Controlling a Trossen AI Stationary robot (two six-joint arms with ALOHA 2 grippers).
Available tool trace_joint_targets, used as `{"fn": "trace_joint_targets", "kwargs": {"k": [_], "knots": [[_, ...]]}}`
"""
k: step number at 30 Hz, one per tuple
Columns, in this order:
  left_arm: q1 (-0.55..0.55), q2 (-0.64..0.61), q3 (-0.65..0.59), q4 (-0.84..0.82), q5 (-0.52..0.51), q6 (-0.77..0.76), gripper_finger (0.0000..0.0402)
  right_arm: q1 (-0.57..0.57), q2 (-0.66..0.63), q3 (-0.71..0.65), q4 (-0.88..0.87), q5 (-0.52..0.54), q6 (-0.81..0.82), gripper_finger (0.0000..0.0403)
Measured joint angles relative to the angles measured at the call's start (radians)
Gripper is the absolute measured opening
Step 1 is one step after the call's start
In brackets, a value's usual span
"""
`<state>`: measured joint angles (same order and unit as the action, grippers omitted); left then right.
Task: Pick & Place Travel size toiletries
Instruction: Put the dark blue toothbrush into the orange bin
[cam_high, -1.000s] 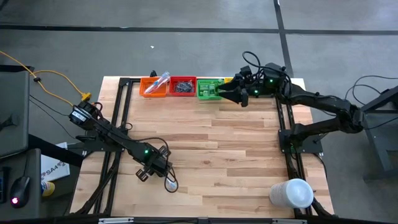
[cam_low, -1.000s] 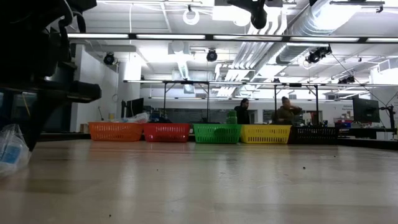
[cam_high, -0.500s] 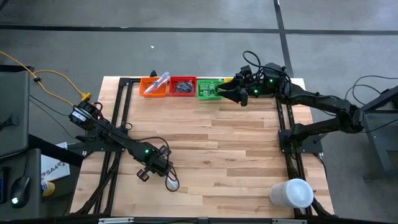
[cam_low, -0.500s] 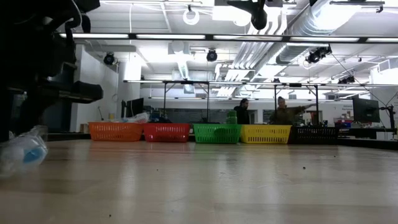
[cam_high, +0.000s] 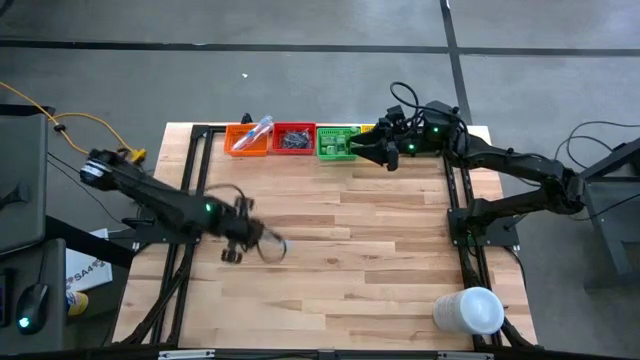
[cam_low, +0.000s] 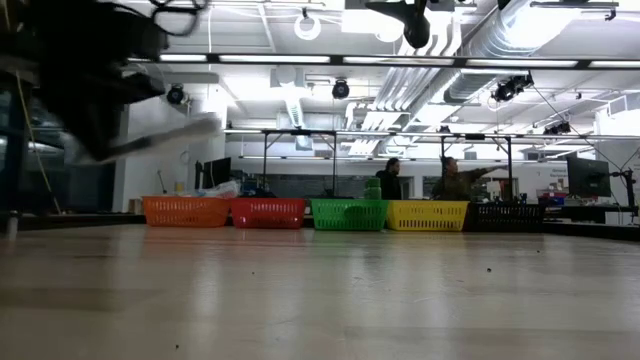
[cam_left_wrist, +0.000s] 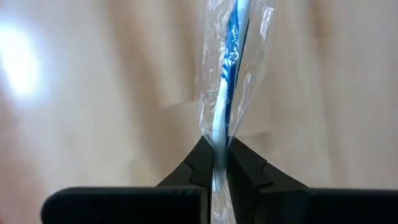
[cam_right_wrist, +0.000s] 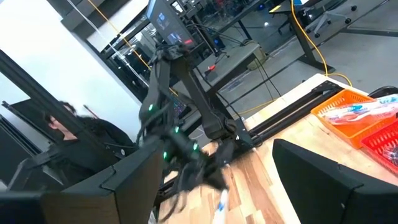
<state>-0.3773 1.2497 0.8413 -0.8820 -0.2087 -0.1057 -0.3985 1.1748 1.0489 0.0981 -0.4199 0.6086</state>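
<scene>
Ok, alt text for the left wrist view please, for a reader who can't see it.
The left gripper is shut on a clear-wrapped white-blue toothbrush, which extends away from the fingers above the blurred wooden table.

Overhead and table-level views share the bins (cam_high: 294, 139); wrist cameras look past their grippers.
</scene>
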Motion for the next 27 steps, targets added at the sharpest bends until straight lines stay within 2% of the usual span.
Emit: {"fn": "trace_joint_targets", "kwargs": {"k": [6,11,17,22,27], "knots": [[0.229,-0.168,0.000,-0.085,-0.104,-0.124,0.0018,0.000,0.000,0.000,-0.001,0.000,-0.003,0.0295],[0.467,-0.231,0.002,-0.079,-0.143,-0.108,0.0018,0.000,0.000,0.000,0.003,0.002,-0.016,0.0295],[0.746,-0.210,0.002,0.022,-0.116,0.012,0.0018,-0.001,0.000,0.000,0.003,0.015,-0.036,0.0295],[0.961,-0.153,0.002,0.116,-0.056,0.032,0.0018,-0.008,0.000,0.000,0.003,0.026,-0.038,0.0295],[1.125,-0.077,0.003,0.191,0.001,0.078,0.0018,-0.010,0.000,0.000,0.003,0.027,-0.058,0.0295]]}}
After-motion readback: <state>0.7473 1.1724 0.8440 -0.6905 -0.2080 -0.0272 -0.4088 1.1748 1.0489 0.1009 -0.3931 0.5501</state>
